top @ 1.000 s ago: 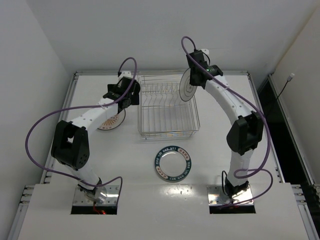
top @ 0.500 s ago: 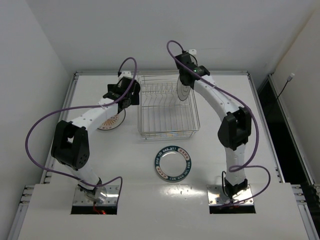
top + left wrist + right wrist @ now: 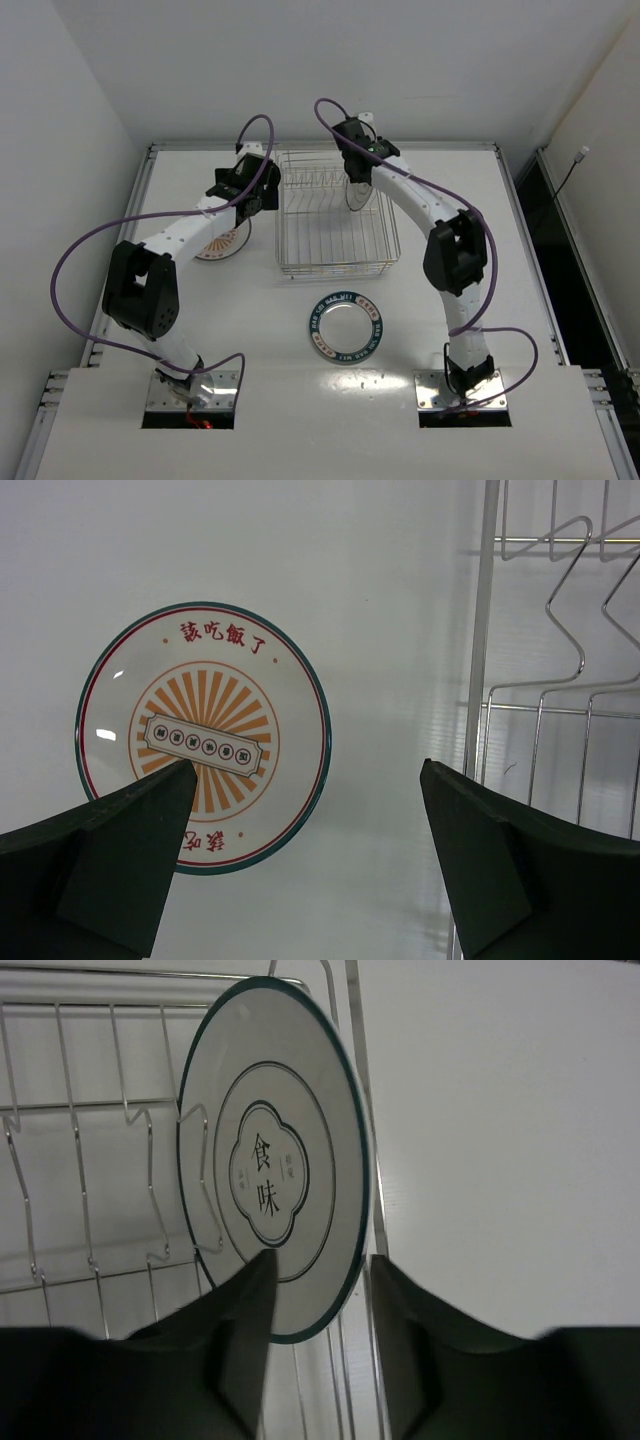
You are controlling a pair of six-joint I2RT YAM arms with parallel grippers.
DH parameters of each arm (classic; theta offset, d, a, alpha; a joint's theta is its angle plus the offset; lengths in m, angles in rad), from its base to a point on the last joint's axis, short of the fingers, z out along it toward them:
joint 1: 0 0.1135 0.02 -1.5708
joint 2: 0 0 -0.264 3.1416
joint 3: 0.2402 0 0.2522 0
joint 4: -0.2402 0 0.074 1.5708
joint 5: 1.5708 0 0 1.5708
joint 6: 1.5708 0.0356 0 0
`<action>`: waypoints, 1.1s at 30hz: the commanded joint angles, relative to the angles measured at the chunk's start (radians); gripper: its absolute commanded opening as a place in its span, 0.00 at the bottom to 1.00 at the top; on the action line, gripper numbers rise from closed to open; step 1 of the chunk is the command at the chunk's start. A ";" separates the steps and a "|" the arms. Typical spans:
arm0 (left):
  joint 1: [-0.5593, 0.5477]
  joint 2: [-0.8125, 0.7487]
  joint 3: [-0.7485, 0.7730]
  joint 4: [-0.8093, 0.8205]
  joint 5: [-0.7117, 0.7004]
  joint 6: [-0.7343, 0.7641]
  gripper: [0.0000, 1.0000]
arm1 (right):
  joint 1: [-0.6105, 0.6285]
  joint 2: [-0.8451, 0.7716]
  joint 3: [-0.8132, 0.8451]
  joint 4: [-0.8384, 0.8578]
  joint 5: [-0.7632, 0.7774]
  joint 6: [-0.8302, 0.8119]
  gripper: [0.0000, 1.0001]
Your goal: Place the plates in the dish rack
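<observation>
Swung left since 1 s ago: right gripper (image 3: 352, 178), grey-marked plate (image 3: 358, 195) upright inside rack (image 3: 337, 268); blue-rimmed plate (image 3: 347, 327) outside. Left wrist: left gripper (image 3: 307, 770) spread wide over sunburst plate (image 3: 203, 737). Right wrist: jaws parted, straddling grey-marked plate's rim.

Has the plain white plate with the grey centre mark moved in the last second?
Yes. The plain white round plate moved left, from the silver wire dish rack's right wall to inside it, carried by the right gripper.
</observation>
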 commanded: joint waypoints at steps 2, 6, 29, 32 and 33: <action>-0.005 -0.001 0.012 0.026 -0.013 0.008 0.94 | 0.006 -0.128 -0.010 -0.026 -0.022 -0.002 0.61; -0.005 -0.001 0.012 0.026 -0.013 0.008 0.94 | -0.004 -0.272 -0.105 -0.051 -0.022 -0.002 0.75; -0.005 -0.030 0.012 0.026 0.031 0.017 1.00 | -0.055 -1.460 -1.609 0.153 -0.894 0.781 0.82; -0.005 -0.030 0.012 0.026 0.042 0.017 1.00 | -0.055 -1.283 -1.593 0.224 -0.967 0.685 0.82; -0.005 -0.030 0.012 0.026 0.042 0.017 1.00 | -0.055 -1.183 -1.548 0.224 -0.967 0.657 0.82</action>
